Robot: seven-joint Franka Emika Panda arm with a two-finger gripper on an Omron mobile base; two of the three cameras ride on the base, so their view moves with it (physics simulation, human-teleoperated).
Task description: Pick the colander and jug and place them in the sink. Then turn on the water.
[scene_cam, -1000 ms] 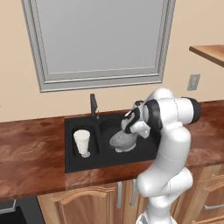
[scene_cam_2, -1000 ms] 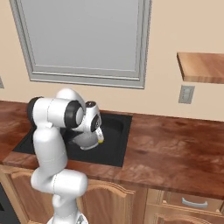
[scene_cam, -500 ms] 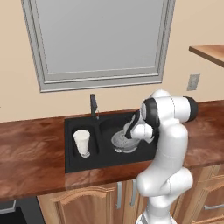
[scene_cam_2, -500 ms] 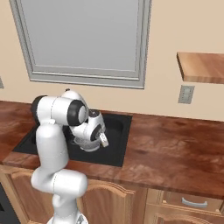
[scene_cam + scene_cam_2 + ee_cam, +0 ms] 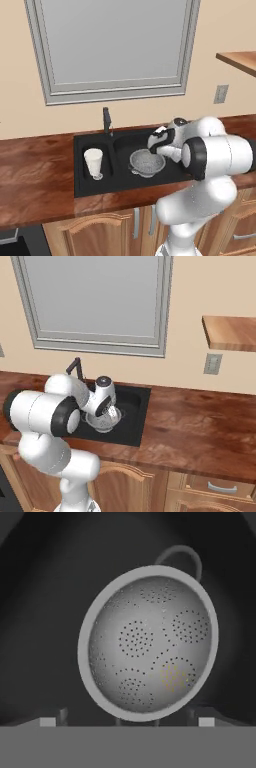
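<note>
Left base view shows me the black sink (image 5: 95, 186) set into the wooden counter (image 5: 35, 175), close to the back wall under the window (image 5: 112, 47). The jug (image 5: 93, 162) stands upright in the narrow basin at the left end of the sink, and the colander (image 5: 146, 163) sits in the larger basin, right of the jug and apart from it. The dark faucet (image 5: 106, 121) rises at the back edge of the sink, between the two basins; I see no stream of water from it. My gripper (image 5: 156, 145) hangs just above the right rim of the colander, and from this side I cannot say if it touches the rim. In the hand view the colander (image 5: 148, 643) lies below the camera with its perforated inside up, one loop handle at the far rim, and the two fingertips (image 5: 48, 721) stand wide apart, one at each bottom corner, with nothing between them, so the gripper is open. In the right base view the arm covers most of the sink (image 5: 135, 421), and the gripper (image 5: 106, 413) is low over the basin, with the colander (image 5: 103, 424) partly seen under it.
</note>
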